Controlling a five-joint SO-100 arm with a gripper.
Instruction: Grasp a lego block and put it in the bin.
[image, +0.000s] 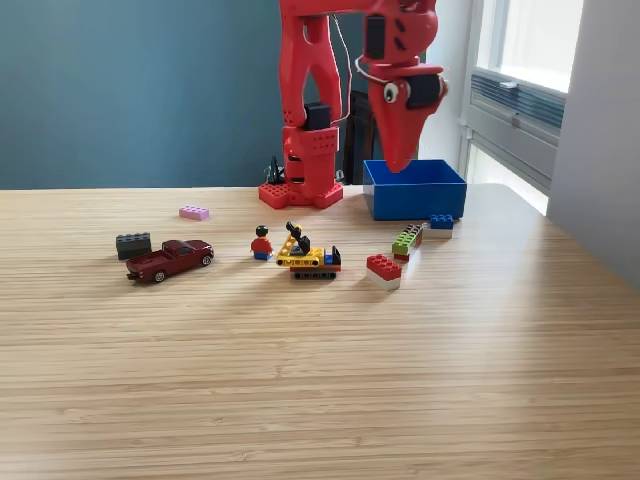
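The blue bin (425, 198) stands at the back of the table, toward the exterior view's right. My red gripper (399, 160) hangs point-down over the bin's left part, its tip just above the rim. Its jaws look shut and I see nothing between them. Lego blocks lie on the table in front: a red block (383, 266) on a white one, a green block (405, 241), a blue block (441, 222) just before the bin, a pink block (194, 212) and a dark grey block (133, 244) at the left.
The red arm base (301, 192) stands left of the bin. A dark red toy car (170, 260), a minifigure (262, 243) and a yellow lego vehicle (306, 256) sit mid-table. A window wall runs along the right side.
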